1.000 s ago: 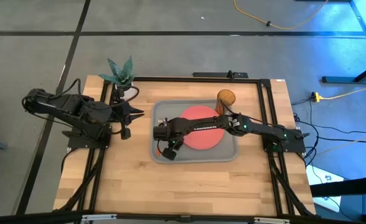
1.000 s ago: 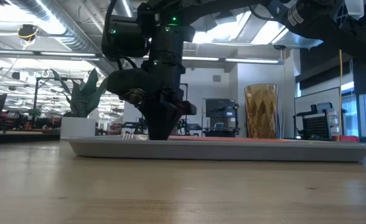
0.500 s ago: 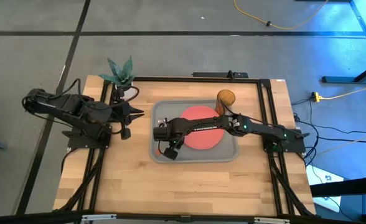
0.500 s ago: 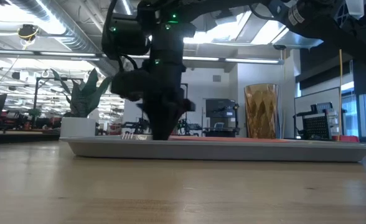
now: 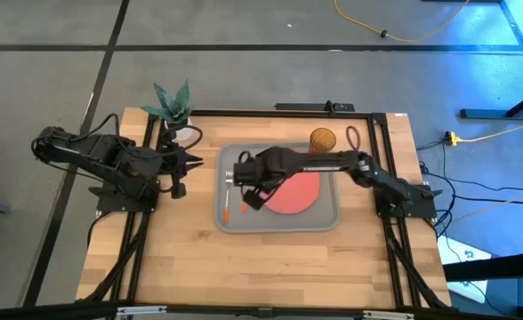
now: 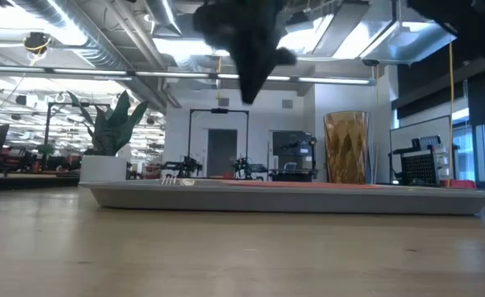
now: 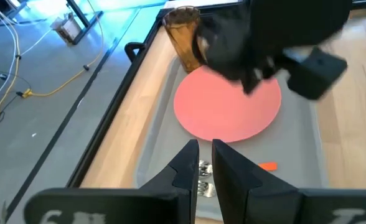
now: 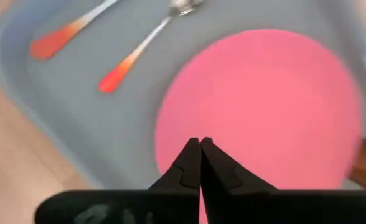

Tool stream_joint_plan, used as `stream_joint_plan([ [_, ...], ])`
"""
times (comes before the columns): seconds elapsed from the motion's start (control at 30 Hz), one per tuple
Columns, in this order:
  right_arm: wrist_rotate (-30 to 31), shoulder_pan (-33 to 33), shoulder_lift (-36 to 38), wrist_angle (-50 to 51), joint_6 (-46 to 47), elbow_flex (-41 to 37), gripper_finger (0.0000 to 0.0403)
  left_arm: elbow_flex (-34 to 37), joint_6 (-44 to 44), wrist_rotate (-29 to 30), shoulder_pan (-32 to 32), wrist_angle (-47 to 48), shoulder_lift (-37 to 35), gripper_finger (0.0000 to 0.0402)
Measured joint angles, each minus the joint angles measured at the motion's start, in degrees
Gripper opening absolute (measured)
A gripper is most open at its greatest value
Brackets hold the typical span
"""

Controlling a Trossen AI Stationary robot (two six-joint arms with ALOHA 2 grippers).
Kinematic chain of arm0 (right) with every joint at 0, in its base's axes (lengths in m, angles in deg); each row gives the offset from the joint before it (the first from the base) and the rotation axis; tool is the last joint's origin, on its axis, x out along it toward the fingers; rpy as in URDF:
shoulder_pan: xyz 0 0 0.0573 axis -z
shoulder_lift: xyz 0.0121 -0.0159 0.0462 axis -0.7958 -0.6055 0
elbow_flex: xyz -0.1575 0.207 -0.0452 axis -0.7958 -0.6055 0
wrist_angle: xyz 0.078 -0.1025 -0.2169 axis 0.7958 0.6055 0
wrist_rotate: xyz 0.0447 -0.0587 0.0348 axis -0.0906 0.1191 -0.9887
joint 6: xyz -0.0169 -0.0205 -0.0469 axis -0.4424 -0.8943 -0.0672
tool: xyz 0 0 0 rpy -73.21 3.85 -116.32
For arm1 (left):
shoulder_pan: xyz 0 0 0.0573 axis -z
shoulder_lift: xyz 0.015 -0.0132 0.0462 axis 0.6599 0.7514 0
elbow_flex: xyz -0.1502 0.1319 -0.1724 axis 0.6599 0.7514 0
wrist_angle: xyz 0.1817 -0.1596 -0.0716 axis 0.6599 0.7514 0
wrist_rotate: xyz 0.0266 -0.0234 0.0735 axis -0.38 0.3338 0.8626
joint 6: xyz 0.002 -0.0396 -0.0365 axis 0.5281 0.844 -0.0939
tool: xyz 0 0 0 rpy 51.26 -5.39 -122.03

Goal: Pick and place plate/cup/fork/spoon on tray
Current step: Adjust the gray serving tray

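Right claw (image 5: 246, 199) is clenched and empty, raised above the large flat grey tray (image 5: 325, 220), beside the flat round coral-red plate (image 5: 299, 191). Risk: a low retreat could clip the amber-brown translucent cup (image 5: 323, 140), apparently already on the tray. Fork and spoon can be told apart. Left claw (image 5: 199, 161) is clenched, parked aside.
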Motion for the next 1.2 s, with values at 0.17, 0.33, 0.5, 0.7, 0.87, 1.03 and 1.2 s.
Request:
stream_joint_plan([
  [0.17,8.0,0.1,6.6,5.1,7.2,-0.4,0.0000,0.0,0.2,-0.2,0.0,0.0,0.0,0.0039],
  [0.33,12.0,0.2,12.7,4.9,7.2,-1.4,0.0000,0.0,2.6,-0.5,-0.6,-0.2,0.9,0.0036],
  [0.5,13.5,0.6,16.7,4.7,4.7,-2.2,0.0000,0.0,3.9,-1.6,-3.4,-0.3,3.1,0.0007],
  [0.7,13.6,1.8,23.7,4.8,6.0,-11.9,0.0000,0.0,6.0,-7.8,-8.3,-0.7,7.7,0.0001],
  [0.87,13.5,2.4,33.8,4.5,12.0,-28.7,0.0000,0.0,6.0,-13.8,-11.8,-1.5,11.8,0.0001],
  [1.03,8.8,2.4,43.0,-0.9,17.6,-45.7,0.0000,-0.1,5.9,-19.3,-14.9,-2.7,16.2,0.0000],
  [1.2,0.8,2.3,48.0,-16.0,17.8,-62.0,0.0000,0.0,4.7,-24.1,-16.9,-3.4,21.9,0.0000],
])
